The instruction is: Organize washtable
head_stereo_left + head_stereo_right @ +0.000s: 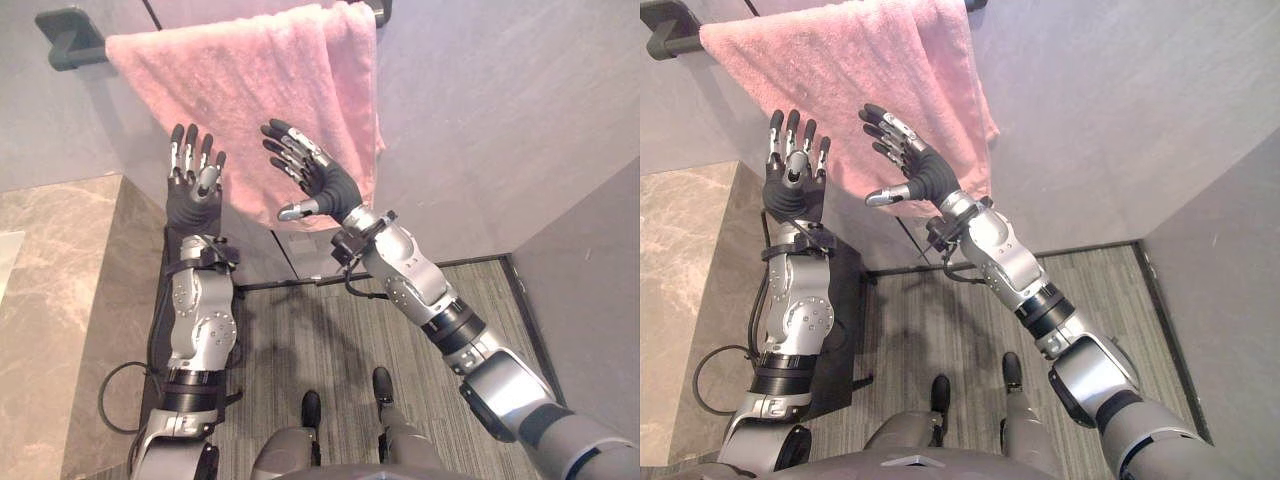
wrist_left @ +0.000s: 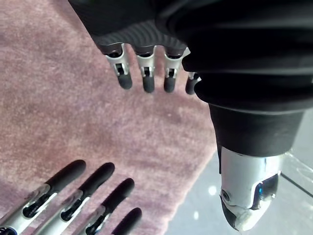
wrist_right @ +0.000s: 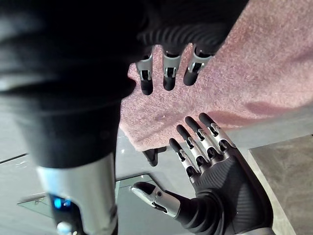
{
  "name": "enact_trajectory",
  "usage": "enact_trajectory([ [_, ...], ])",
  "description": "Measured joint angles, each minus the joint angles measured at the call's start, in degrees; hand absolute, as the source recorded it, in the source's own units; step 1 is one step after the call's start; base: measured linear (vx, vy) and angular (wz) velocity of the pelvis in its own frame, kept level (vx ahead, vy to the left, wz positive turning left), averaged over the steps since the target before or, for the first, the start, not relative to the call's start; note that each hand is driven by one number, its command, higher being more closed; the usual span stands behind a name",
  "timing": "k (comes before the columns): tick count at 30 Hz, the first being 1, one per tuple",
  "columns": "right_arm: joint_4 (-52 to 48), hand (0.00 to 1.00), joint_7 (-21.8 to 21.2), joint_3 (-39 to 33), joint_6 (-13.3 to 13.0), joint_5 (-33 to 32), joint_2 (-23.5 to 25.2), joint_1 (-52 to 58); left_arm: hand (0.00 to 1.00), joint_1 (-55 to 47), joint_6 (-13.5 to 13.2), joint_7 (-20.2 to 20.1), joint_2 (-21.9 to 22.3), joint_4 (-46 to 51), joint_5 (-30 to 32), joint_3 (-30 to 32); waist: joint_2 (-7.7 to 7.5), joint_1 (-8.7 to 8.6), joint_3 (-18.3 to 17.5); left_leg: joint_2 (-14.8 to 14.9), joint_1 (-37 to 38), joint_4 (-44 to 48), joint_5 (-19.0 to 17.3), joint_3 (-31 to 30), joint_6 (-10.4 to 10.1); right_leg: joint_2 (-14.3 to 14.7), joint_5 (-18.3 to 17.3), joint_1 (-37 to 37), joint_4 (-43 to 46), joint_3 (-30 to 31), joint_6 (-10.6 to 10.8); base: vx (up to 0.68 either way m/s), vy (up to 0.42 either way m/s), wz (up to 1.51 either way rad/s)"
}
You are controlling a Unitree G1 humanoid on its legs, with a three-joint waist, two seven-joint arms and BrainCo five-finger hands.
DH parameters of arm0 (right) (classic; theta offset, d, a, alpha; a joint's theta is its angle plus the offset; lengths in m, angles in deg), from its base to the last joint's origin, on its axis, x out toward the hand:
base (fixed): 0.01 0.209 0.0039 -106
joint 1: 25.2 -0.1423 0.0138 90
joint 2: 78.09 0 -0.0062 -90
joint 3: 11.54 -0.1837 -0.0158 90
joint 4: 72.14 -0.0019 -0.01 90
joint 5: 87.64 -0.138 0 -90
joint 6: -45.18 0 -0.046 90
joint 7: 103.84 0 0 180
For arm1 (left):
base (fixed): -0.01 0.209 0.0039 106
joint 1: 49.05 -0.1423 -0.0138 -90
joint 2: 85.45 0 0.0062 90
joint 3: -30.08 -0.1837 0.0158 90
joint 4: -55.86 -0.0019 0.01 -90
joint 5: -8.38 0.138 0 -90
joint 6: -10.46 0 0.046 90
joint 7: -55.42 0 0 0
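At the wall (image 1: 500,120), left hand (image 1: 192,190) and right hand (image 1: 322,180) spread before towel (image 1: 250,70).

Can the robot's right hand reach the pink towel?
Probably yes. The right hand is open and raised just in front of the pink towel hanging over the dark bar, with nothing between them.

The left robot hand (image 1: 193,185) and the right robot hand (image 1: 324,180) each wear a dark ribbed cover (image 1: 188,213) over the back and wrist. Beyond the cover, the fingers (image 2: 146,73) are silver, slotted segments ending in rounded black tips, and the thumb (image 1: 300,211) matches them. Behind the cover, the arms (image 1: 200,320) are smooth silver-grey shells with round joint caps and black bands between sections.
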Motion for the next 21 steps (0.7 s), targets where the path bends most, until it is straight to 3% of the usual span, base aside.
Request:
enact_trajectory([
  [9,8.52,0.00,3.98,-0.20,-0.04,0.00,3.70,-8.07,0.00,11.38,0.00,0.59,-0.29,-8.58,-4.88,-2.53,-0.65,-0.44,0.51,0.07,-1.71,0.93,0.15,-0.39,-0.23,-0.02,0.36,-1.18,0.00,-0.36,-0.09,-0.02,-0.011,0.03],
  [14,12.52,0.00,5.50,-5.75,-0.06,-1.73,3.56,-11.93,0.00,15.57,0.03,1.44,-3.00,-12.32,-5.50,-1.98,-1.09,-0.56,3.20,0.03,-1.75,1.02,0.15,-0.41,-0.23,-0.07,0.44,-1.19,0.00,-0.34,-0.06,0.00,0.000,0.00],
  [21,15.37,0.00,8.15,-14.66,-0.09,-6.17,-2.37,-14.99,0.00,18.90,0.56,3.45,-8.05,-22.80,-5.50,6.08,-1.15,-0.74,5.25,0.01,-1.93,0.73,0.13,-0.49,-0.22,0.00,0.49,-1.49,0.00,-0.32,-0.09,0.01,0.003,0.00],
])
